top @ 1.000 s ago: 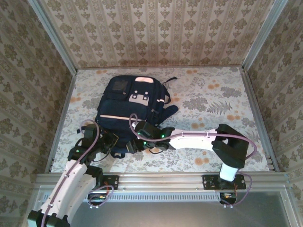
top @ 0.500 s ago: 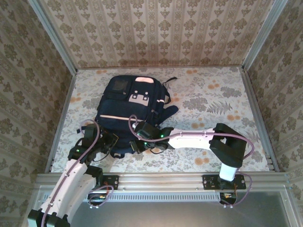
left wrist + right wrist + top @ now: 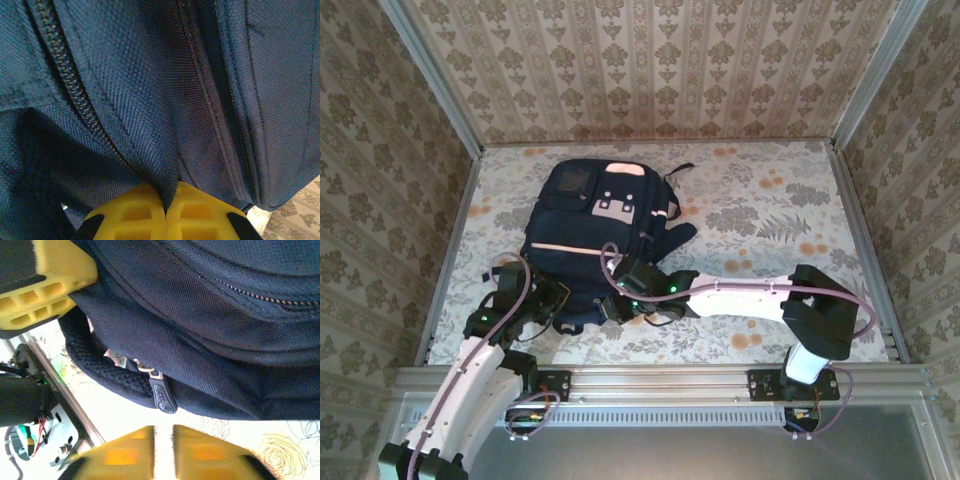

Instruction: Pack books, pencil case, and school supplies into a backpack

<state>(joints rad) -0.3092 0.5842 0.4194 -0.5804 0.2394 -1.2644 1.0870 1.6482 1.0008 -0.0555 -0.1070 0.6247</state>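
Backpack point(image 3: 582, 222), one, pinched by two left fingers point(image 3: 142, 212).

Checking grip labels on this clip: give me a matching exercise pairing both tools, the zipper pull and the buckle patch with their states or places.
Things:
1 left tool
2 right tool
3 zipper pull
4 buckle patch

States or places:
a on the bag's upper face, beyond both arms
b pinching navy backpack fabric
c ungripped, at the bag's edge
d slightly parted, empty

Pairs: 1-b, 2-d, 3-c, 4-a
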